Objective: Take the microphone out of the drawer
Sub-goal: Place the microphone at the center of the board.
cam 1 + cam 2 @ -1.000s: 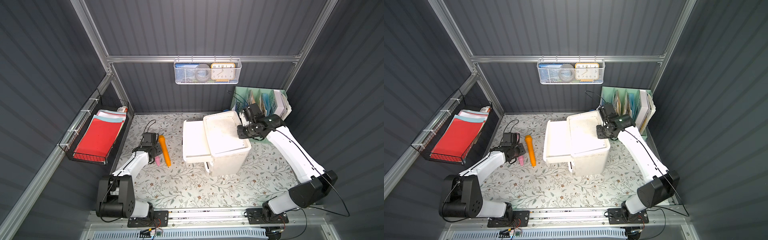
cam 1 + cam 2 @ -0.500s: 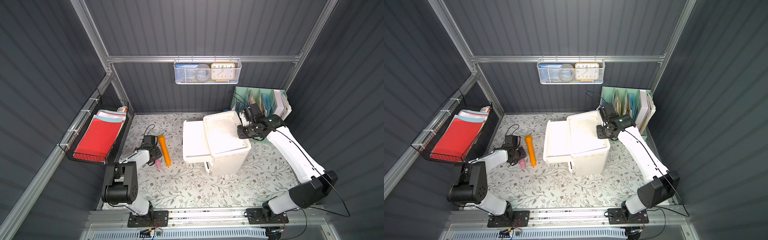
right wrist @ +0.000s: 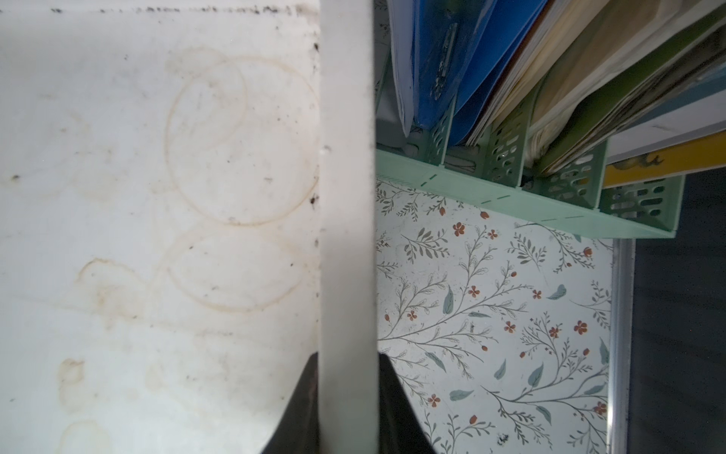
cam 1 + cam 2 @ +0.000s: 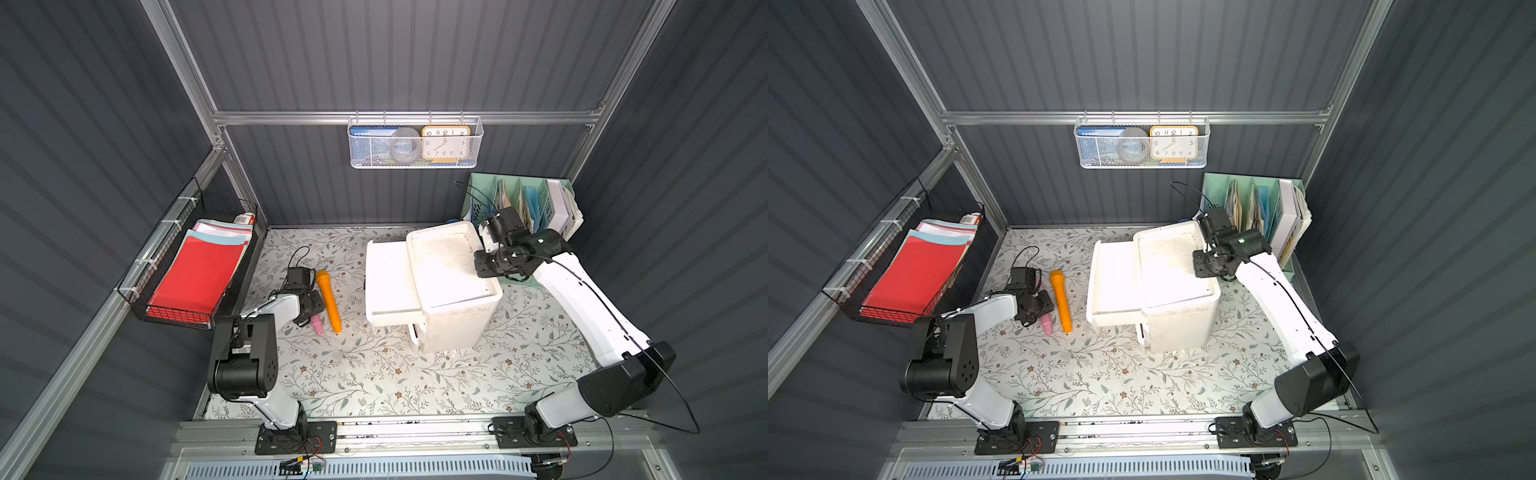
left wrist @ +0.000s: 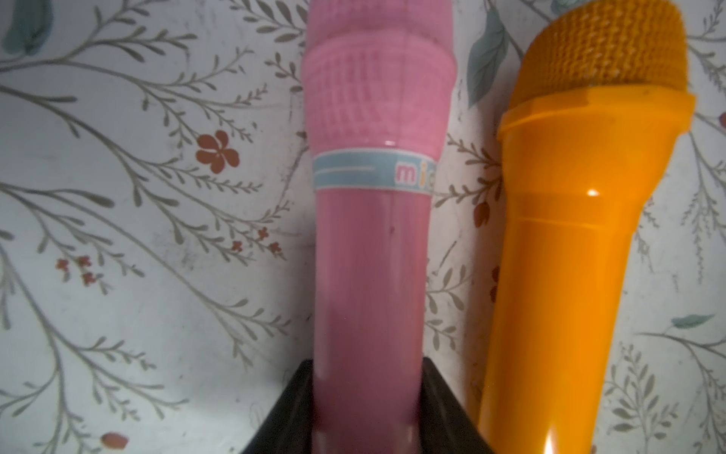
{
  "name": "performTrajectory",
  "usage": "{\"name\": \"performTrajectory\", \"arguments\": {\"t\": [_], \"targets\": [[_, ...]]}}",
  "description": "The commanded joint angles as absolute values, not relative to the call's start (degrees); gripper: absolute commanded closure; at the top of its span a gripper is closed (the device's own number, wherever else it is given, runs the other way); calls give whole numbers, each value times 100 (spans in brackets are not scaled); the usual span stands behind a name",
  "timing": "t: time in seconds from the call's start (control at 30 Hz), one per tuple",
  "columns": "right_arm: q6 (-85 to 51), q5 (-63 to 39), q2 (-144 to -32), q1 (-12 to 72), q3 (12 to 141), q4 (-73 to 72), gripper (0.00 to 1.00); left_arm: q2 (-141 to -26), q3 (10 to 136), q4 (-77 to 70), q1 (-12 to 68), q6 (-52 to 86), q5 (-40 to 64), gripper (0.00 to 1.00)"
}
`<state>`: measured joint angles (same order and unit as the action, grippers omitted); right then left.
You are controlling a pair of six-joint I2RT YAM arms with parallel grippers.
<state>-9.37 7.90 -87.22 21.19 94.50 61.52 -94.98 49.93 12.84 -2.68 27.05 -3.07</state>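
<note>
Floral table (image 4: 374,374): pink microphone (image 5: 369,236) beside orange microphone (image 5: 569,236), outside the open drawer (image 4: 386,282); left gripper (image 5: 367,365) jaws flank it, whether gripping we cannot tell; right gripper (image 3: 347,361) jaws clamp the cabinet rim (image 3: 345,196)

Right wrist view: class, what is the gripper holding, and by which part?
The right gripper is shut on the white plastic drawer cabinet, pinching the raised rim of its top.
</note>
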Motion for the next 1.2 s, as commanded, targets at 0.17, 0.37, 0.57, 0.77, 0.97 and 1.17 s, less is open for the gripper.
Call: {"name": "performTrajectory", "arguments": {"t": [0.17, 0.37, 0.57, 0.77, 0.97, 1.17], "targets": [[-930, 641, -8793, 2111, 9279, 6454, 100, -9592, 5061, 1572, -308, 2769, -267, 43], [-923, 650, -8784, 2109, 9280, 6432, 100, -9559, 5080, 1613, -308, 2769, -273, 41], [-912, 669, -8789, 2109, 9281, 6434, 100, -9240, 5215, 1837, -308, 2721, -294, 40], [-906, 668, -8794, 2110, 9316, 6448, 100, -8613, 5328, 2037, -305, 2646, -332, 39], [-919, 671, -8813, 2109, 9351, 6465, 100, -8057, 5431, 2002, -299, 2582, 289, 44], [-947, 644, -8832, 2117, 9347, 6478, 100, -7534, 5396, 1730, -299, 2550, 1595, 86]]}}
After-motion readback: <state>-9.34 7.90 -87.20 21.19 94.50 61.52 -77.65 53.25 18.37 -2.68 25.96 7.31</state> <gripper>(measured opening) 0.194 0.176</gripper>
